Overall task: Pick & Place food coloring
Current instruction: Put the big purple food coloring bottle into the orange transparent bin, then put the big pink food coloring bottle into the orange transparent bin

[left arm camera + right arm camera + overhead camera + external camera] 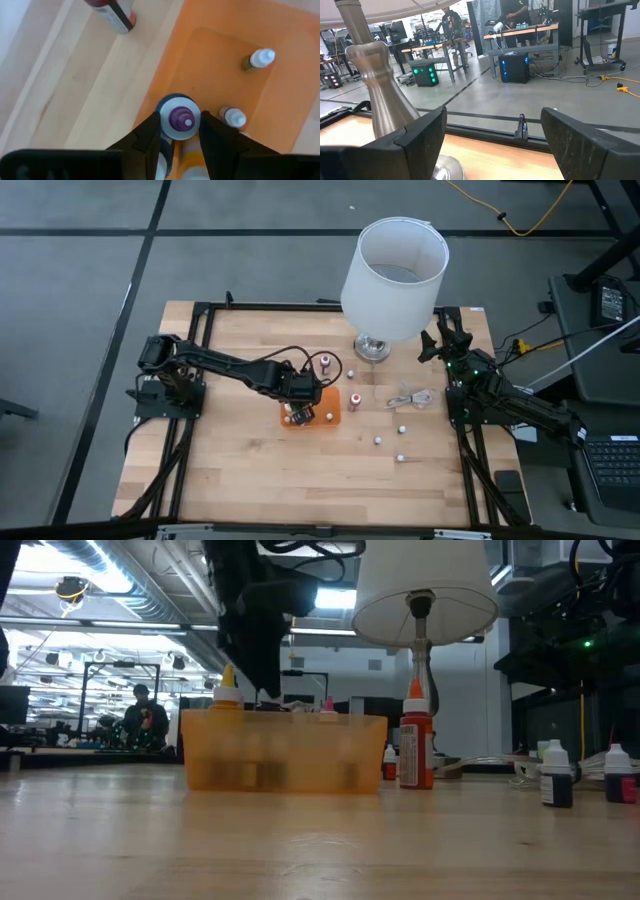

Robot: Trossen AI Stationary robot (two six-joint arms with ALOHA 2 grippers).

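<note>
Hidden: the left hand (pixel 181 131) covers most of the bottle it grips – only the purple-capped food coloring bottle's (pixel 179 118) top shows.
Orange tray (pixel 280 60): directly under that hand; two white-capped bottles (pixel 258 58) stand just beyond its fingers.
Loose bottles (pixel 379 441): on the tabletop (pixel 250 470), well off toward the right arm.
Left hand: pointing down into the tray, fingers clamped on the cap.
Right hand (pixel 492 132): spread wide – beside the lamp base (pixel 377 95).

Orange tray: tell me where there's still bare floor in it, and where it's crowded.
In the orange tray, bare floor lies along the side nearest the red bottle. Bottles crowd the spot around the left gripper, whose fingers hold a purple-tipped bottle.
</note>
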